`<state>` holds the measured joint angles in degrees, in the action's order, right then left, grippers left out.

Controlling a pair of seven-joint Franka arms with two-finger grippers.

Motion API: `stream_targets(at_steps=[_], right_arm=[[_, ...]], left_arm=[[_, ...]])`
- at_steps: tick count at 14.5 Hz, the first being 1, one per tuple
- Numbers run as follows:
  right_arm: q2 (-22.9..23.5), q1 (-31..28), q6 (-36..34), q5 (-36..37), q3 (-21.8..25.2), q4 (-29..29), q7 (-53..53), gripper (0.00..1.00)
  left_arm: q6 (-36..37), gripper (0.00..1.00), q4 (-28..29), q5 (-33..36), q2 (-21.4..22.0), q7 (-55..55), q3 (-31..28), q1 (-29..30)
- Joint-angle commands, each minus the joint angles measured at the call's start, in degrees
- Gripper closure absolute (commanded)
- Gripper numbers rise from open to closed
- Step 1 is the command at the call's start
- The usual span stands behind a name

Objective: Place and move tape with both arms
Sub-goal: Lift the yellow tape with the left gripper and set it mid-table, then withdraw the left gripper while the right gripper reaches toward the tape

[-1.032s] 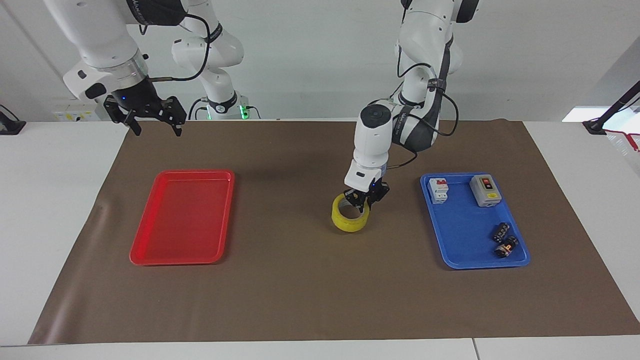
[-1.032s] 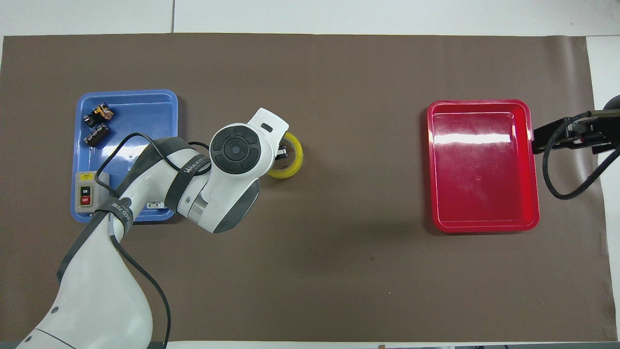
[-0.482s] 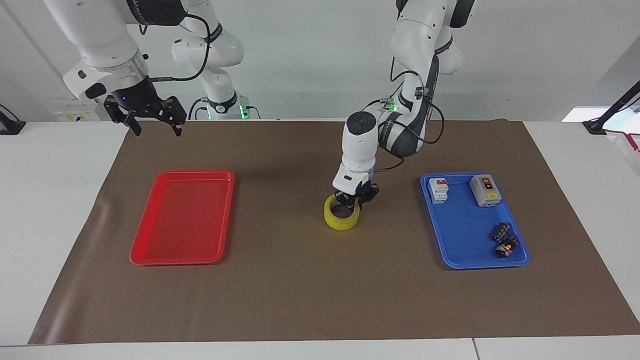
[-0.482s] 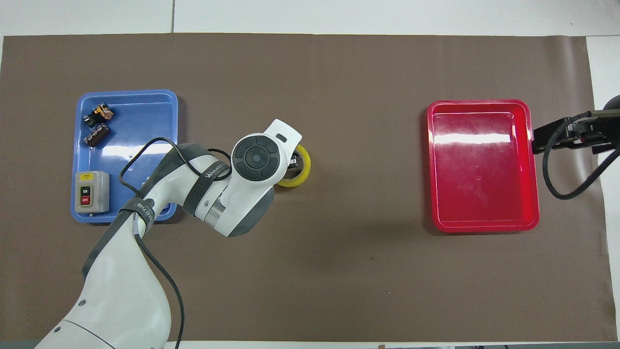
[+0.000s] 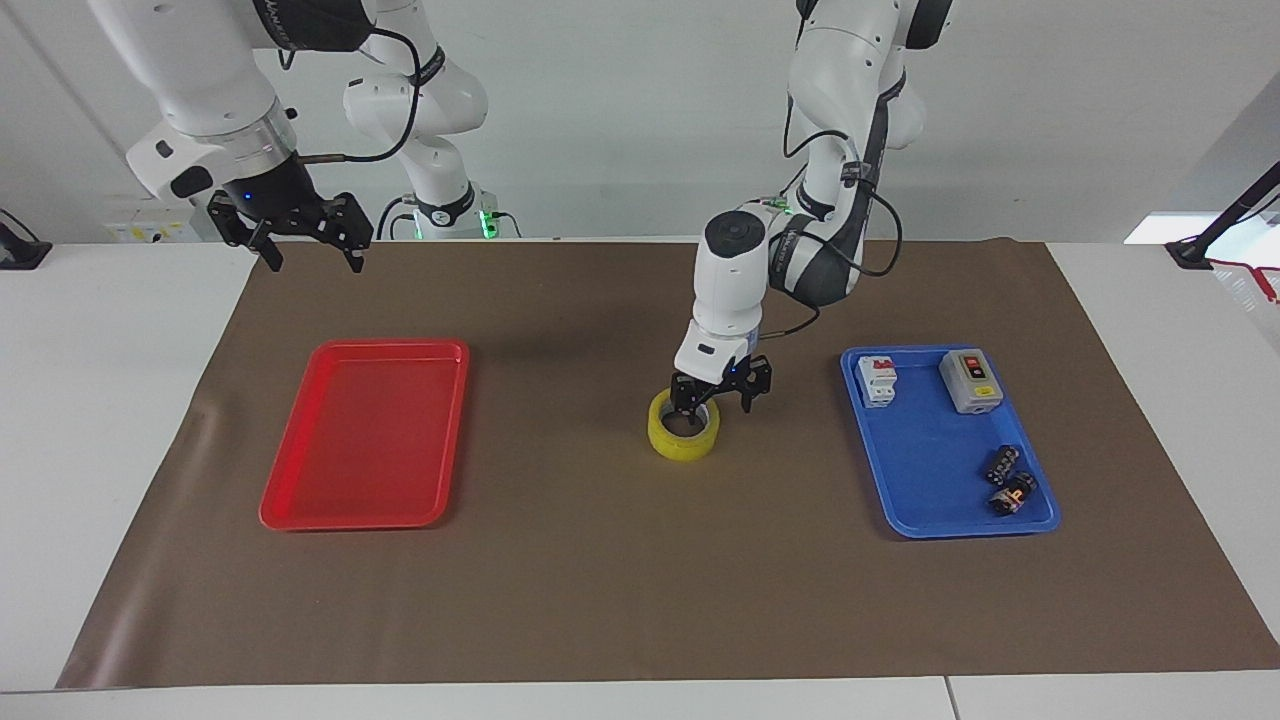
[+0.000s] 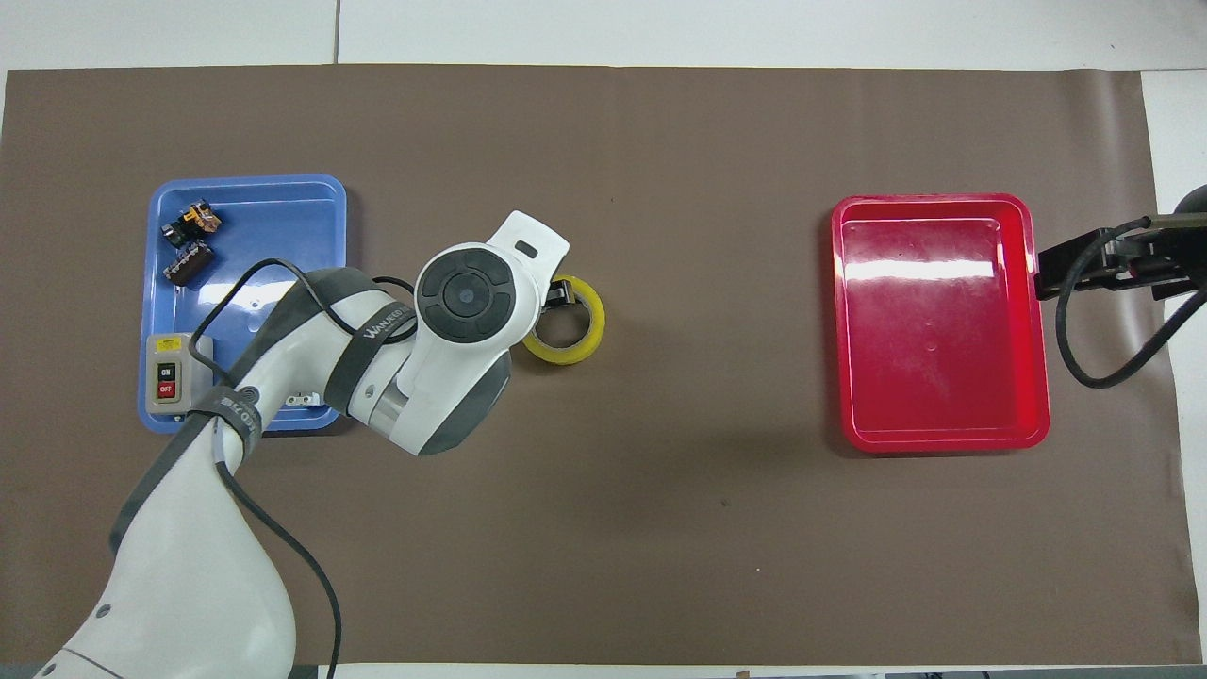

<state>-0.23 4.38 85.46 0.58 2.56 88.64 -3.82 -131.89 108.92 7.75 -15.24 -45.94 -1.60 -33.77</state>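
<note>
Now the tape (image 5: 684, 432) lies flat on the mat between the red tray (image 5: 366, 434) and blue tray (image 5: 945, 446), left gripper (image 5: 720, 396) spread open just over its rim, apparently releasing it mid-table for the right gripper (image 5: 300, 238), which waits open, raised past the red tray.

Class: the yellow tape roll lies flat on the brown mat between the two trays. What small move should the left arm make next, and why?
Probably lift the left tool straight up. It stands open just above the tape, which rests flat on the mat. The right tool waits open beside the red tray.
</note>
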Motion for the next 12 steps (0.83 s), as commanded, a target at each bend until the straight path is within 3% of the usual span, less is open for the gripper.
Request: stream_targets(at_steps=[1, 4, 9, 12], right_arm=[[-1.3, 0.3, 1.6, -2.8, -0.5, 2.5, -0.2, 0.0], [0.7, 4.7, 4.6, -2.8, -1.4, 3.0, -2.2, 0.0], [12.1, 16.9, 18.7, -2.9, -1.6, 2.2, -13.0, 0.0], [17.4, 22.8, 26.5, -2.8, -1.6, 2.2, -19.0, 0.0]], left_arm=[[4.9, 0.0, 1.5, 1.5, 6.1, 4.9, 0.1, 4.7], [11.0, 0.0, 1.3, 0.9, 10.0, 14.2, 0.1, 9.7], [15.7, 0.0, 0.7, -7.2, 15.0, 28.3, -0.2, 20.6], [21.3, 0.0, -1.8, -8.3, 16.2, 34.4, -0.6, 24.0]])
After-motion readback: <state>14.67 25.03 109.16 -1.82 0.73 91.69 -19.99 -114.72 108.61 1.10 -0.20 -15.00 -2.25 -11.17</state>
